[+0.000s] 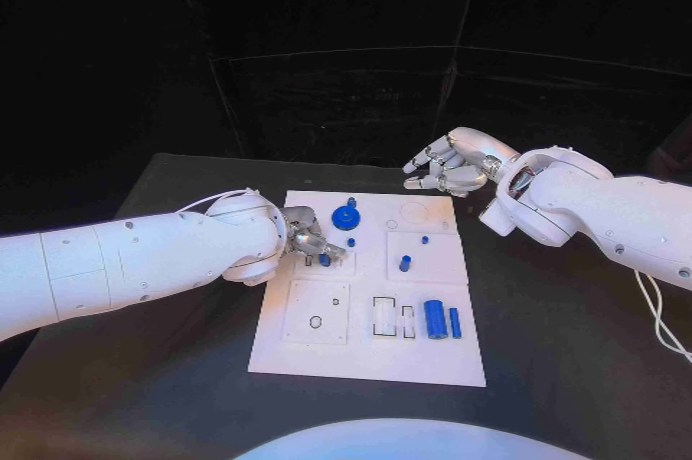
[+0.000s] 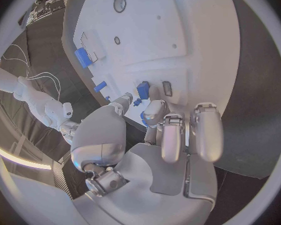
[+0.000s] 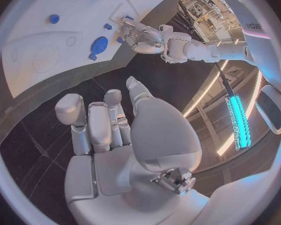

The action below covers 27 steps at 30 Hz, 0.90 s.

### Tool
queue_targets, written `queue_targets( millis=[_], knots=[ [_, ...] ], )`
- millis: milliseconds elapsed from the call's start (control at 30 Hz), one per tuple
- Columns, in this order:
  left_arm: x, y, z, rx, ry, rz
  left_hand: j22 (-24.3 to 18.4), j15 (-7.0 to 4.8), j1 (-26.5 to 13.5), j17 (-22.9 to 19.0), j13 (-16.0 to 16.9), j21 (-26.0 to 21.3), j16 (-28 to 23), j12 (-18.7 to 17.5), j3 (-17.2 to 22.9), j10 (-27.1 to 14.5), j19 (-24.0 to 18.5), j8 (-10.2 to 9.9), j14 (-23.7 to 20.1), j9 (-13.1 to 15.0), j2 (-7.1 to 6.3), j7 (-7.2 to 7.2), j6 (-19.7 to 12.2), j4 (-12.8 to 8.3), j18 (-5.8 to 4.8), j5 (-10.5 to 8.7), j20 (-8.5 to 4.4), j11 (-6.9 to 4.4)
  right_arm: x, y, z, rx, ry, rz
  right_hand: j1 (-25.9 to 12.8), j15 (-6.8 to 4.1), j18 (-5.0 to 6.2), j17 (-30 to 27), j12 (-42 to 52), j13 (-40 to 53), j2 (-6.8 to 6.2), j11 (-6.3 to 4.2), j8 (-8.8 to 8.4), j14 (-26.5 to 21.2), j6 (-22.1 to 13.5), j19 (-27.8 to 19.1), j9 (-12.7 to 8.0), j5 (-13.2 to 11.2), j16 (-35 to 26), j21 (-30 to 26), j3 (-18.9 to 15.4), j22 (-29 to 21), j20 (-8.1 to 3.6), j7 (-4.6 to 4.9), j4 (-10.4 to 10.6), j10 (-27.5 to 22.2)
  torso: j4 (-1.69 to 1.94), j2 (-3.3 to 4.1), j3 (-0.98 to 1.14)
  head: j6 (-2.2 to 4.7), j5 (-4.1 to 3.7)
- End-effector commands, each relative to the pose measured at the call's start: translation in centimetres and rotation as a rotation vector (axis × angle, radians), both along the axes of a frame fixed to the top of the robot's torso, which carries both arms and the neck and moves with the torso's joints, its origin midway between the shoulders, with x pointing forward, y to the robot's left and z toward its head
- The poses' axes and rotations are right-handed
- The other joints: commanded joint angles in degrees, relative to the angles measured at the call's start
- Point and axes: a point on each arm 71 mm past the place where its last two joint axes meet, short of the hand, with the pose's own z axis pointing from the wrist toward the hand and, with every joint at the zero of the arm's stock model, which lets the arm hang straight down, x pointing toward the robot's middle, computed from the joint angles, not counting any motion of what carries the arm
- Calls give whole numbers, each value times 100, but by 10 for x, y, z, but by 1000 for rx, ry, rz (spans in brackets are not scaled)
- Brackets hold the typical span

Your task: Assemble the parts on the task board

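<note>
Parts of the assembly are lying spread over the task board [image 1: 433, 365], the white plate in the middle of the table [image 1: 173, 400], so you are looking at a job that is only partly done. A blue gear [image 1: 346, 217] is already sitting near the far edge of the board, and a small blue peg [image 1: 405, 263] is standing in the panel close to the board's centre. Two blue cylinders, a thick one [image 1: 434, 319] and a thin one [image 1: 454, 322], are lying loose beside the open rectangular slots toward the near edge, so I judge they are waiting for their places. Your left hand [image 1: 307, 240] is working at the board's left side, just beside the gear, and its fingertips seem to be pinching a small blue piece [image 2: 142, 89]. Your right hand [image 1: 447, 167] is hovering past the far right corner of the board, fingers loosely curled, holding nothing.
</note>
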Motion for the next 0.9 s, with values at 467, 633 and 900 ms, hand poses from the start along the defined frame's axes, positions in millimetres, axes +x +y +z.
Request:
queue_targets(
  millis=[467,633,900],
  knots=[
    [-6,1,3,-33,12,7,164,-37,289,1510,-5,35,18,32,-381,19,167,38,616,10,195,-31,23,73,-62,-5,-41,-15,1,1,1,0,-1,12,13,-31,36,-12,-13,-4,19,-1,32,56,-19,-45,-5,-31,-37,-40,-40,-15,0,3,-1,-36,3,0,-2,-14,-1],
    [-6,2,5,-39,7,8,161,-37,292,1510,2,32,18,38,-384,23,166,39,616,10,196,-31,23,74,-61,-5,-41,-15,1,2,0,-1,0,13,13,-31,36,-12,-13,-4,19,-1,32,56,-19,-45,-5,-31,-37,-40,-40,-15,0,3,-1,-36,4,3,-2,-26,6],
    [-6,0,9,-51,-4,10,158,-39,355,1510,-2,28,18,38,-428,23,165,42,616,10,251,-32,23,80,-60,-3,-42,-16,2,1,0,-1,-1,10,15,-31,39,-16,-28,-18,23,-1,32,56,-20,-52,-5,-32,-42,-48,-40,-26,0,3,0,-44,0,5,-2,-31,12]
  ],
)
